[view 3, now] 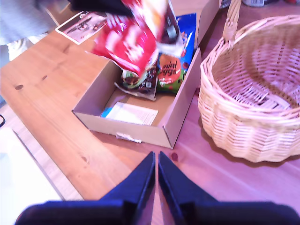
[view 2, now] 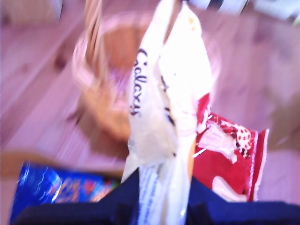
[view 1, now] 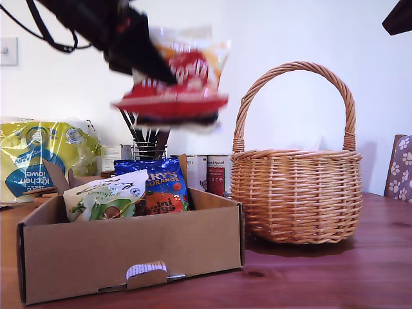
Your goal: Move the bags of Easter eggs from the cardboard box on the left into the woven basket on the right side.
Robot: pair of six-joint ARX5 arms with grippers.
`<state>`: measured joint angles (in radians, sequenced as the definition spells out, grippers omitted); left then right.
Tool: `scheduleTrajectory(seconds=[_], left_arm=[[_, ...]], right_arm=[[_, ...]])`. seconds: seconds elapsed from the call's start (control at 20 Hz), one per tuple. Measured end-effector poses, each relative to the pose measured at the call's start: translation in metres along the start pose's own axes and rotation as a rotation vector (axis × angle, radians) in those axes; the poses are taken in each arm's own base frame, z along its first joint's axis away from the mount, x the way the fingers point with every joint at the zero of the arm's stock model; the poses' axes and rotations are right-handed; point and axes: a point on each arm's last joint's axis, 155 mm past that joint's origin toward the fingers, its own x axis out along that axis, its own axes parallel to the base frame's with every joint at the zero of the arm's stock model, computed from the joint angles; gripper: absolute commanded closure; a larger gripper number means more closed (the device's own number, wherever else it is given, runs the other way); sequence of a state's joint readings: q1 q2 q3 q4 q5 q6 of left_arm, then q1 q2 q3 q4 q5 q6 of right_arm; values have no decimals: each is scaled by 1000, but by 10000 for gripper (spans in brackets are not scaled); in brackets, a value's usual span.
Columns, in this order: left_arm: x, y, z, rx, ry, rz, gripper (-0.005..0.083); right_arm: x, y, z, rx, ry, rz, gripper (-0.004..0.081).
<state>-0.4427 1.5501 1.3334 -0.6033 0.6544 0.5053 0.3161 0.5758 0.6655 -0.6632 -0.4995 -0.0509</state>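
Two bags lie in the cardboard box (view 1: 129,257). My first claw (view 2: 164,187) grips the Maltesers bag (view 1: 183,80) aloft, between box and woven basket (view 1: 296,193). My second claw (view 3: 157,176) hangs closed and empty above the surface (view 3: 56,122).

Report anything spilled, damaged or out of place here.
Nothing is spilled or torn. My first gripper holds the red-and-white bag in the air; the other two bags lean inside the cardboard box.

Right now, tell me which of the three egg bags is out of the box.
The white-orange bag with the red band, gripped by my first gripper and hanging above the cardboard box. The blue bag and white-green bag stand inside it.
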Motion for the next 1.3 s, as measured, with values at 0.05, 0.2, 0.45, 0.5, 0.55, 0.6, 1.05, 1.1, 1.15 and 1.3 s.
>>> scheduleTrajectory(seconds=[0.05, 0.2, 0.45, 0.5, 0.55, 0.6, 1.05, 1.1, 1.15, 1.3], left_arm=[[0, -5, 4, -15, -15, -18, 793], [14, -18, 24, 31, -58, -26, 793], [41, -31, 84, 118, -213, 77, 793], [46, -31, 91, 115, -232, 98, 793], [52, -28, 93, 118, -240, 120, 793], [60, -22, 93, 121, -242, 147, 793], [150, 7, 63, 113, -209, 286, 793], [153, 6, 64, 117, -214, 285, 793], [155, 5, 64, 118, -215, 288, 793], [155, 9, 63, 115, -208, 315, 793]], right_arm=[[0, 0, 0, 0, -1, 0, 782], [0, 0, 0, 1, 2, 0, 782], [-6, -9, 3, -25, -25, -66, 782], [-9, -13, 5, -32, -37, -95, 782], [-12, -17, 7, -40, -48, -124, 782], [-15, -21, 10, -48, -61, -154, 782], [-57, -18, 52, -98, -166, -249, 782], [-61, -16, 55, -101, -173, -249, 782], [-62, -15, 56, -101, -173, -249, 782], [-62, -16, 50, -93, -152, -250, 782]])
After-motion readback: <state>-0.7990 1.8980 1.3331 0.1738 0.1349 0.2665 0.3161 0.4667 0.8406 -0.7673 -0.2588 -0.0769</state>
